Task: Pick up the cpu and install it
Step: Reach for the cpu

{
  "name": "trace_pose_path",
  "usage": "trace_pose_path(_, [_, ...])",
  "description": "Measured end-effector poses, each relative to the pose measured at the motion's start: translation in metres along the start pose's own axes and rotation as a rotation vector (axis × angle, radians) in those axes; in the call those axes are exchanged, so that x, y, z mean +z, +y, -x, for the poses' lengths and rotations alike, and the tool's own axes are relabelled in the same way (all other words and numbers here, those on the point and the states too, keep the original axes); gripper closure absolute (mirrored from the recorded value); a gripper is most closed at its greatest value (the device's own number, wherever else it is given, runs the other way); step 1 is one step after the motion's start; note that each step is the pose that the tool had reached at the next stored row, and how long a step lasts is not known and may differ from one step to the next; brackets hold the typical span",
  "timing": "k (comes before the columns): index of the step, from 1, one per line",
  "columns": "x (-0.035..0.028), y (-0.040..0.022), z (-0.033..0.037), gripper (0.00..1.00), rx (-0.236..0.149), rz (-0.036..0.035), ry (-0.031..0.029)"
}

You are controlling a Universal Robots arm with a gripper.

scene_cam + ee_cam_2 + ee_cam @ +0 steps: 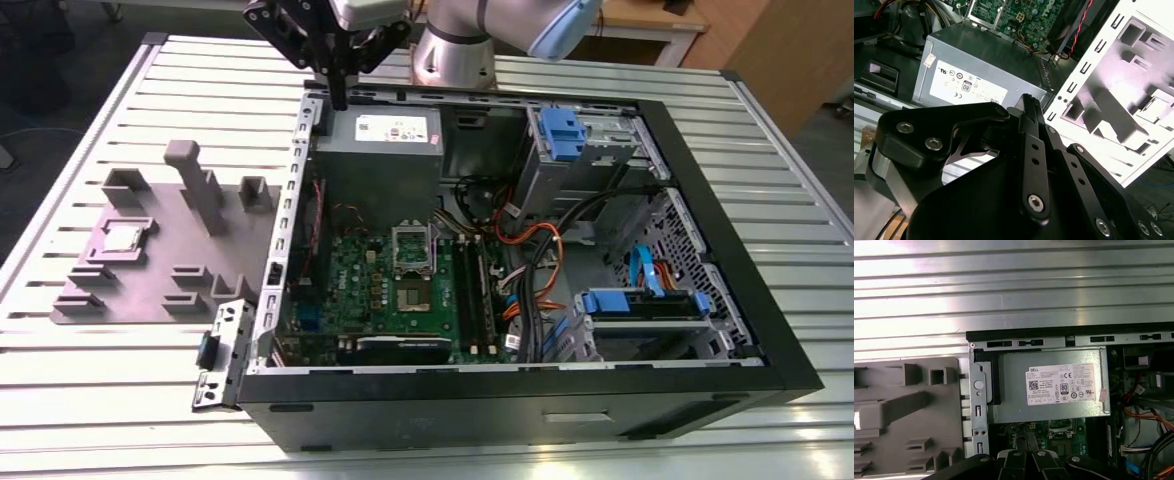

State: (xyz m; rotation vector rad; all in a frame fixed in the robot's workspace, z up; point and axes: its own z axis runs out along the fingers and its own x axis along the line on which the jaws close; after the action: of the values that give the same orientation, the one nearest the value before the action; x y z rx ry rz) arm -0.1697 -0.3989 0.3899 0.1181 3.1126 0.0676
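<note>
- The tabletop (80, 400) is ribbed, pale metal, its long slats running across the exterior view.
- A black computer case (534, 420) lies open on it, a boxy steel shell with punched side walls and blue plastic drive brackets inside.
- A matte grey plastic tray (134, 290) with raised blocks and posts sits on the tabletop just beside the case, on the exterior view's left.
- A grey sheet-metal power box (1049, 405) with a white label fills one corner of the case.
- A green circuit board (387, 300) lies flat on the case floor, carrying a rectangular silver socket frame (411, 243) with a dark centre.
- The black, angular pincer (339, 100) hangs above the case wall beside the power box, its slim fingers pressed together with nothing between them.
- The cpu (123, 237), a small flat square with a silvery top, rests in a recess of the tray, well apart from the pincer.
</note>
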Motion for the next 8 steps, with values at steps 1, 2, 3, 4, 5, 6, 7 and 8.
trace_pose_path(1, [0.0, 0.0, -0.0006, 0.89, 0.0, 0.0, 0.0])
trace_pose_path(2, [0.0, -0.0001, -0.0011, 0.89, 0.0, 0.0, 0.0])
trace_pose_path(3, [0.0, -0.0001, -0.0013, 0.89, 0.0, 0.0, 0.0])
trace_pose_path(4, [0.0, -0.0001, -0.0014, 0.89, 0.0, 0.0, 0.0])
trace_pose_path(5, [0.0, -0.0001, -0.0015, 0.89, 0.0, 0.0, 0.0])
trace_pose_path(6, [0.0, -0.0001, -0.0016, 0.89, 0.0, 0.0, 0.0])
trace_pose_path(7, [-0.0001, -0.0001, -0.0017, 0.89, 0.0, 0.0, 0.0])
trace_pose_path(8, [-0.0001, -0.0001, -0.0017, 0.89, 0.0, 0.0, 0.0])
